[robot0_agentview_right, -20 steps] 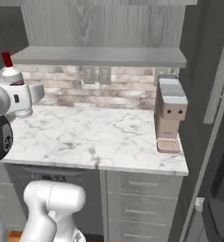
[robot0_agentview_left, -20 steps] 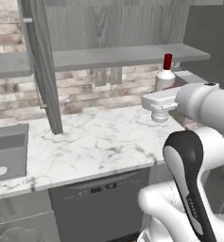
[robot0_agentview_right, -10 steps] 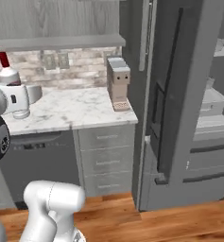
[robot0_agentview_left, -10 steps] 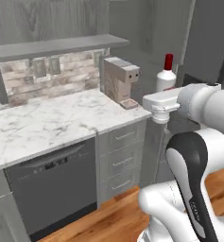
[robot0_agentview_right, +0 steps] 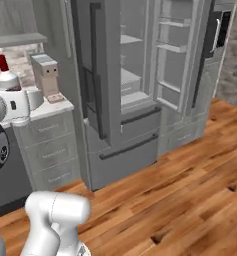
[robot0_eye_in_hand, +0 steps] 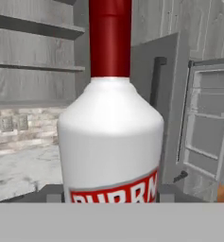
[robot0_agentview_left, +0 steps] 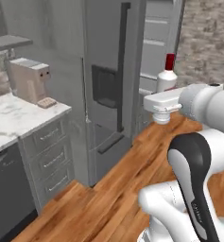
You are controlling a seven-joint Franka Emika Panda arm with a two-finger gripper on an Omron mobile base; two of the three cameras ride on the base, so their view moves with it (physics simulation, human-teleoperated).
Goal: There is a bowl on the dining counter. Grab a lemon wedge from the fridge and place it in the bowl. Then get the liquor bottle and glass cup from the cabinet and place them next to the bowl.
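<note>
Bottle: the liquor bottle is up off any surface, standing upright in the robot's hand, red cap on top, white shoulder below it.
Tool: the tool sits right under that shoulder; in the hand view the bottle stands between two grey finger stubs low at either side, so I call it pinched around the body, jaws held wide by the glass.
Long axis: vertical, cap pointing at the ceiling, no lean that I can make out from either base camera.
Right base camera: same story, bottle poking up above the white wrist at the far left edge.
Fridge: the fridge fills the middle ground, right door swung open on bare white shelves, left door with its long dark handle also open.
Tabletop: a marble tabletop with a small beige appliance lies off to the left, well apart from the bottle.
Floor: warm wooden floor stretches ahead and to the right.
Stage: a carry, by my reading; lemon job looks behind us, the glass cup comes afterwards.
Key relation: bowl and dining island are nowhere in these frames, so which way the drop spot lies from the tool I cannot tell; the set-down hinges on keeping that axis upright and landing beside the bowl, not in it.
</note>
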